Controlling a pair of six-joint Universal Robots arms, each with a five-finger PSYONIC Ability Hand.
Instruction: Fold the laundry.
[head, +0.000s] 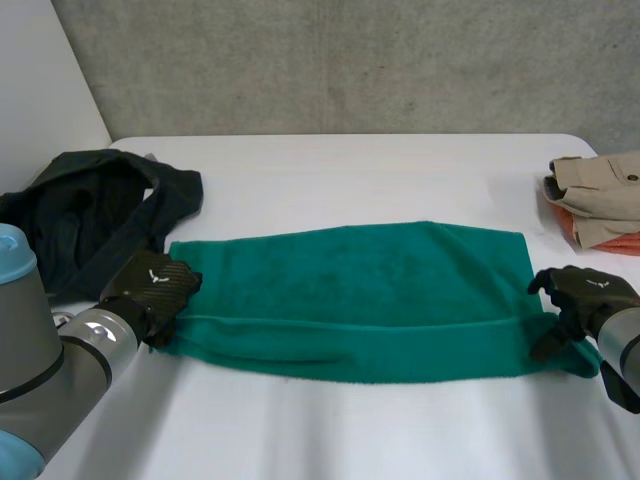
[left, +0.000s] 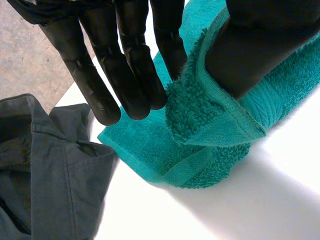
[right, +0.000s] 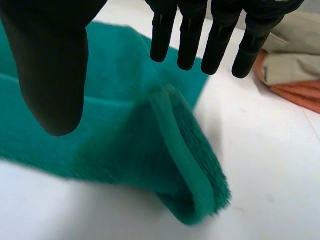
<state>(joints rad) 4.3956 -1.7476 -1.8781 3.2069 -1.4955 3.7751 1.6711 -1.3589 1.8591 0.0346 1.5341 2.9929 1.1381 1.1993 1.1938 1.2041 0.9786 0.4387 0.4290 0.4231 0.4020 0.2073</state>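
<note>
A green towel (head: 350, 290) lies spread across the white table (head: 350, 430), its near long edge folded over into a thick band. My left hand (head: 150, 285) is at the towel's left end. In the left wrist view a corner of the towel (left: 210, 125) is pinched between the thumb (left: 255, 50) and the straight fingers (left: 125, 65). My right hand (head: 585, 295) is at the towel's right end. In the right wrist view its fingers (right: 190, 40) and thumb (right: 50, 75) stand apart above the folded corner of the towel (right: 195, 185), which lies free on the table.
A dark crumpled garment (head: 90, 215) lies at the far left, just beside my left hand and the towel's corner (left: 50, 170). At the right edge a beige garment (head: 600, 190) sits on an orange one (head: 605, 243), close behind my right hand.
</note>
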